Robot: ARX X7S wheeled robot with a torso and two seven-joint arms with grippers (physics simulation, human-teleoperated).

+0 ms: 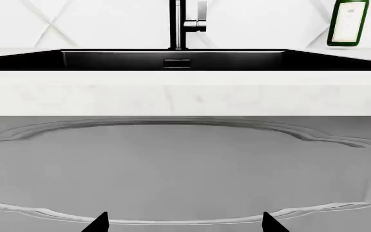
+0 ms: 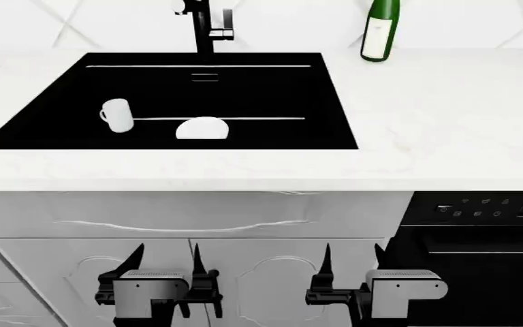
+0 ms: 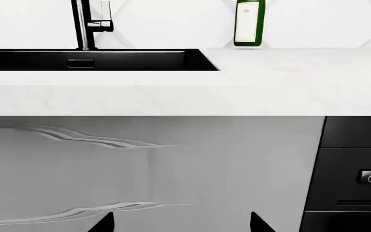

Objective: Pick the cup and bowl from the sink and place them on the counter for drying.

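Grippers low at cabinet fronts, cup and bowl in sink

Parked side by side below the counter edge, level with the white cabinet doors: left gripper and right gripper, two in all. Both pointing upward in the head view, fingertips toward the worktop's front edge, well apart from anything in the basin. Fingers spread on each, dark tips standing clear of one another with bare cabinet between; nothing held. Seen from each wrist camera as only a pair of black tips at the frame edge, aimed at the cabinet front and counter lip.

One cup, white, lying on its side on the floor of the sink, toward the left part of the basin, handle apparently on its left though small and hard to make out. One bowl, white, dome up, just right of the cup, near the basin's front wall, apart from the cup. One black faucet at the back rim. One green wine bottle upright on the counter behind and right of the sink. One black appliance panel under the counter at right, beside the right gripper.
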